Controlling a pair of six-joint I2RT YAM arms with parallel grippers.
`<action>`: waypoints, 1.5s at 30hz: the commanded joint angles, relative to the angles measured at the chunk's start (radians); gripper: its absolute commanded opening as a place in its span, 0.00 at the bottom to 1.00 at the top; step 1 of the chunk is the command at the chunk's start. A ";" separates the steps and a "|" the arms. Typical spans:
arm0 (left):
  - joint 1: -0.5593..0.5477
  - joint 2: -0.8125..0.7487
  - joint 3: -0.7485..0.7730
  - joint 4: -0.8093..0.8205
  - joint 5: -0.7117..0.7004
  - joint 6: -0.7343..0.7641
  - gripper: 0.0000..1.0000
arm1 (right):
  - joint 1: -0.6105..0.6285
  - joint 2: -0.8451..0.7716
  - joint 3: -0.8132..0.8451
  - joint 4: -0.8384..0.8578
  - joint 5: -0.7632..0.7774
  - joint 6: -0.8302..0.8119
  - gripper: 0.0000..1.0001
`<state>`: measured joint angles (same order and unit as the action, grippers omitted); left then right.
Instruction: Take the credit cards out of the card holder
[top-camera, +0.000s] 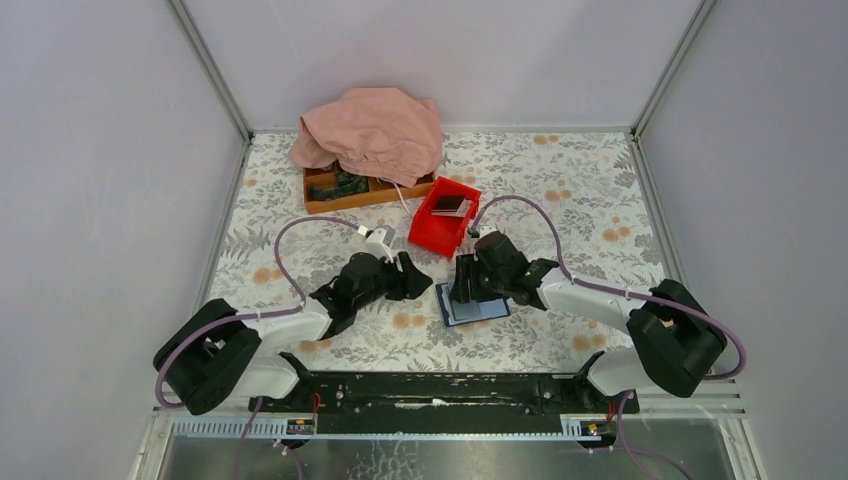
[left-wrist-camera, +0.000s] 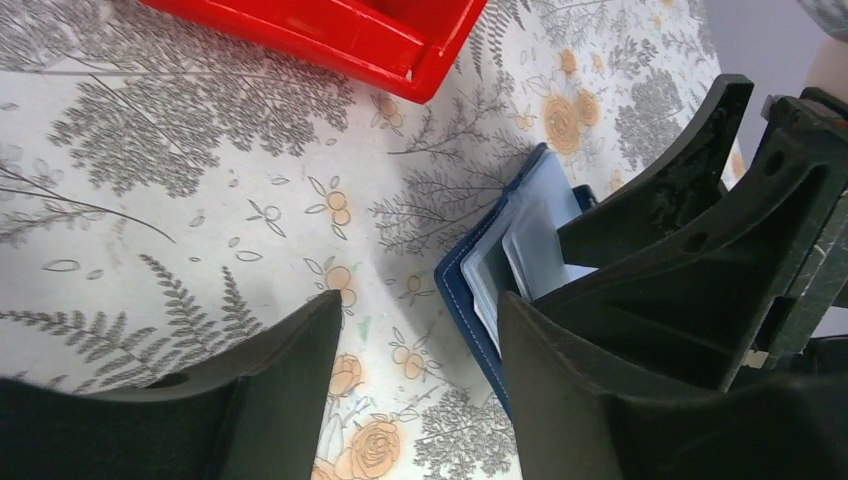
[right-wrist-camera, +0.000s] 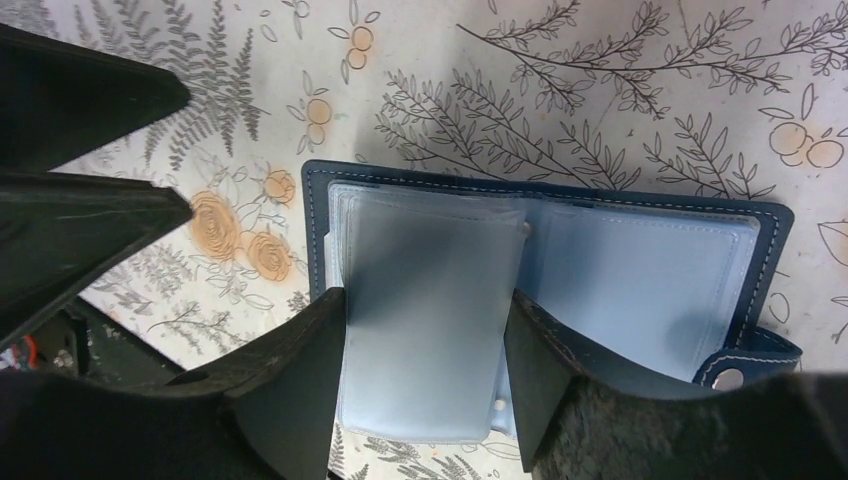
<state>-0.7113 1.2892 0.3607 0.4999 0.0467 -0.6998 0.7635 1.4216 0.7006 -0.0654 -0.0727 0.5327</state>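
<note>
The card holder (top-camera: 478, 308) lies open on the table, dark blue edges around light blue-grey sleeves (right-wrist-camera: 640, 270). My right gripper (top-camera: 464, 290) is over it, open; in the right wrist view it (right-wrist-camera: 425, 300) straddles the left stack of sleeves (right-wrist-camera: 430, 260), one finger at each side. Any cards inside the sleeves do not show clearly. My left gripper (top-camera: 418, 283) is open and empty just left of the holder; in the left wrist view it (left-wrist-camera: 420, 305) hovers over bare table beside the holder (left-wrist-camera: 470, 300). Several cards, dark and light, lie in the red bin (top-camera: 432, 232).
The red bin stands just behind the holder, and its corner shows in the left wrist view (left-wrist-camera: 400, 50). A wooden tray (top-camera: 350, 200) under a pink cloth (top-camera: 370, 128) sits at the back. My right gripper's fingers (left-wrist-camera: 690, 150) show in the left wrist view.
</note>
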 joint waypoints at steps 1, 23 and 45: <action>0.004 0.039 0.018 0.117 0.079 -0.037 0.60 | -0.024 -0.059 -0.013 0.074 -0.068 0.014 0.49; -0.003 0.160 0.110 0.149 0.315 -0.111 0.00 | -0.086 -0.098 -0.080 0.195 -0.214 0.051 0.48; -0.069 0.344 0.171 0.235 0.366 -0.172 0.00 | -0.105 -0.115 -0.120 0.271 -0.294 0.079 0.49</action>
<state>-0.7567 1.5909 0.5014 0.6353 0.3653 -0.8337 0.6651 1.3304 0.5827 0.1413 -0.3332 0.5980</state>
